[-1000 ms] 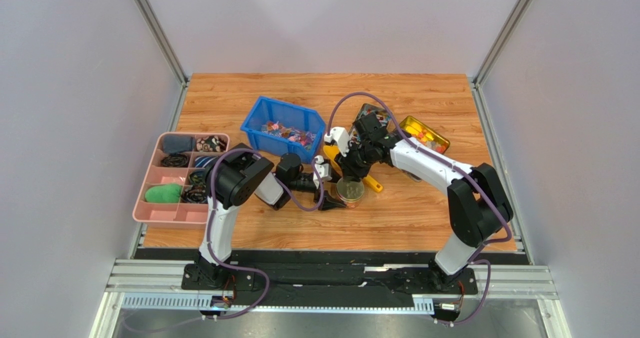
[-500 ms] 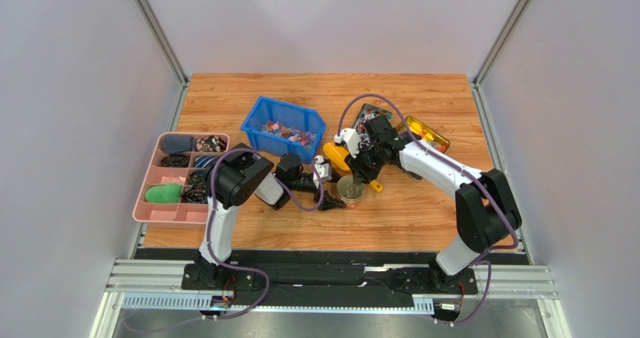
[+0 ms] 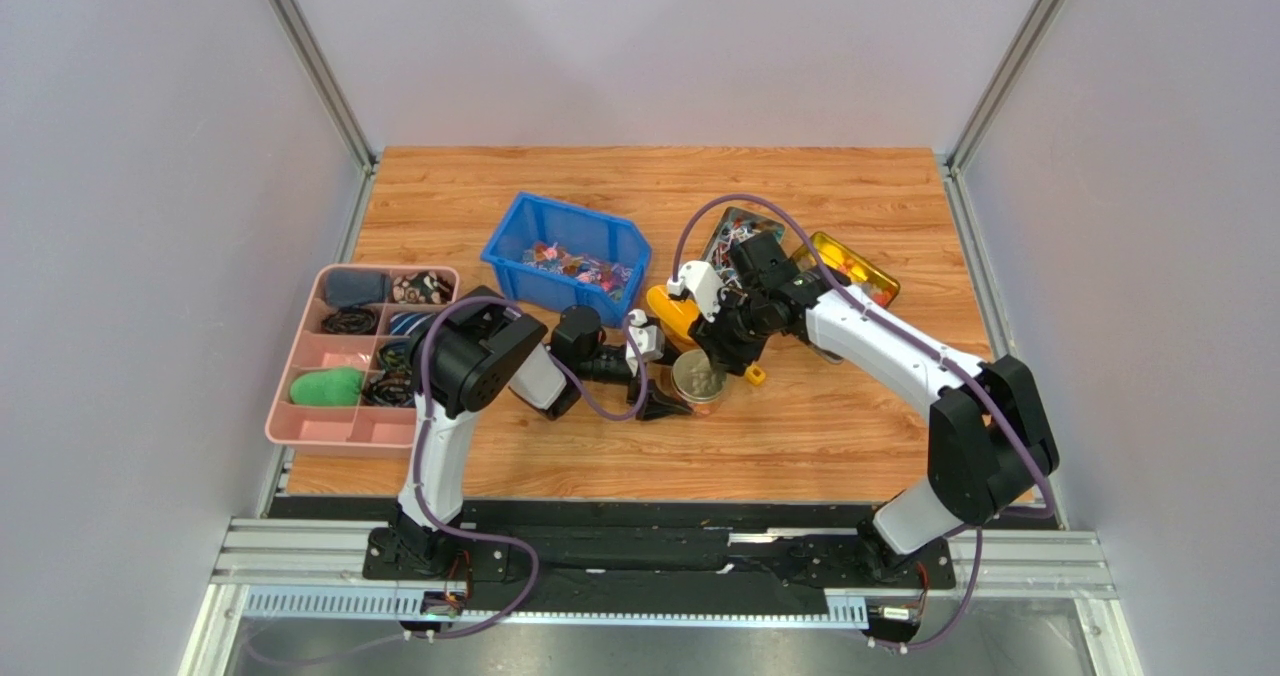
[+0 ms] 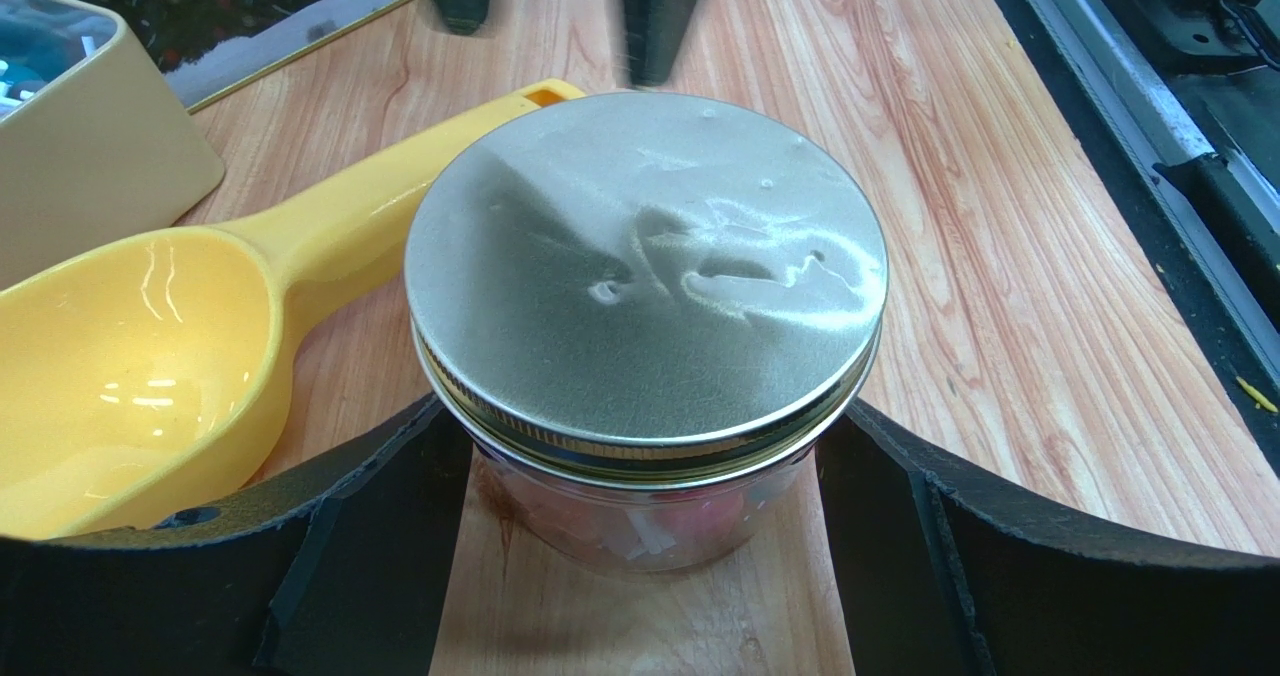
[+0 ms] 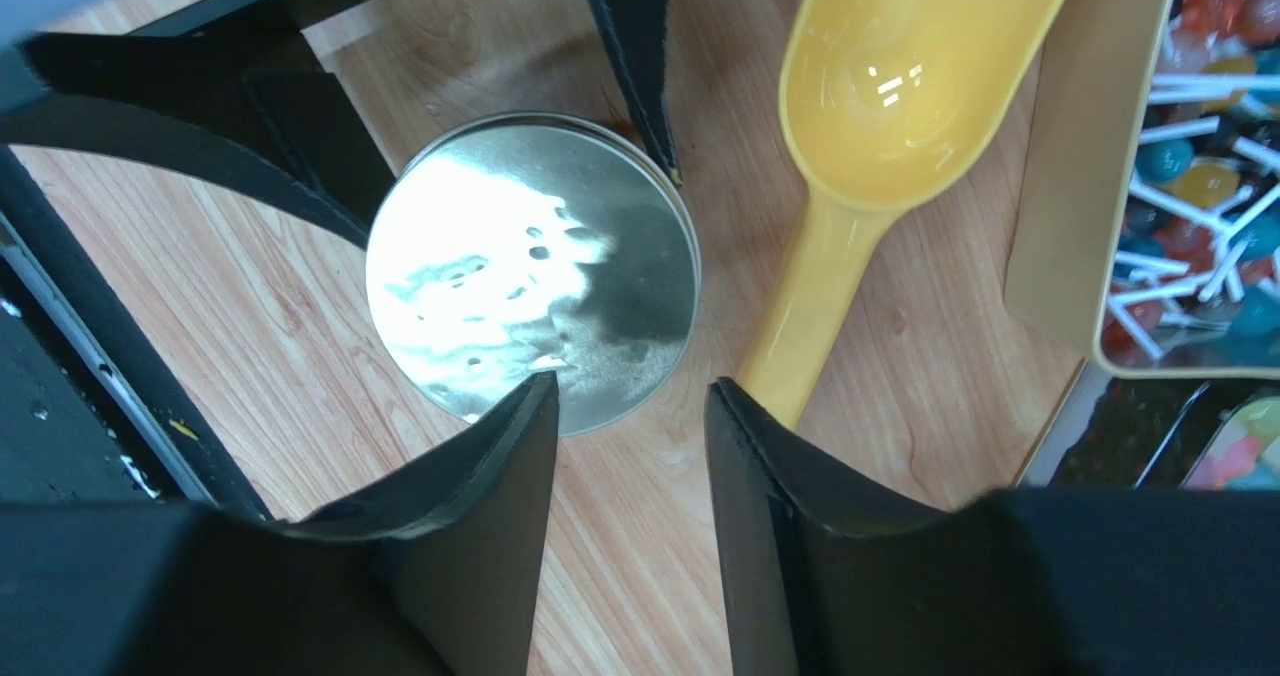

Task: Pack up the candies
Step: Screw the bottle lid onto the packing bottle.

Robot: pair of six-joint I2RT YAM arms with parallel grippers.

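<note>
Top view: a small glass jar (image 3: pixel 700 382) with a metal lid stands near the middle of the wooden worktop (image 3: pixel 842 436). The left claw (image 3: pixel 676 382) comes in from 9 o'clock and is clamped on the jar's sides. The right claw (image 3: pixel 732 349) hangs just off the jar at 1 o'clock; its gap can't be read from here. A yellow scoop (image 3: pixel 672 316) lies at the jar's 11 o'clock. The candies (image 3: pixel 571 268) sit in a blue bin (image 3: pixel 511 234) at the jar's 10 o'clock. A pink tray (image 3: pixel 319 355) sits at the far 9 o'clock edge.

Left wrist view: the jar fills the centre with its lid (image 4: pixel 646 271) on. The left claw (image 4: pixel 639 451) has black fingers (image 4: pixel 376 526) pressed to the glass at 8 and 4 o'clock. Pink and pale bits show through the glass, too blurred to name. The scoop (image 4: pixel 135 361) is empty, just beside the jar at 9 o'clock. Two tips of the right claw show at 12 o'clock, apart.

Right wrist view: looking down on the lid (image 5: pixel 534 271). The right claw (image 5: pixel 631 406) is spread, nothing between its fingers (image 5: pixel 481 481), and one tip overlaps the lid's 6 o'clock edge. The scoop (image 5: pixel 902 76) lies at 1 o'clock. A tin (image 5: pixel 1082 181) of stick lollipops is at 3 o'clock.
</note>
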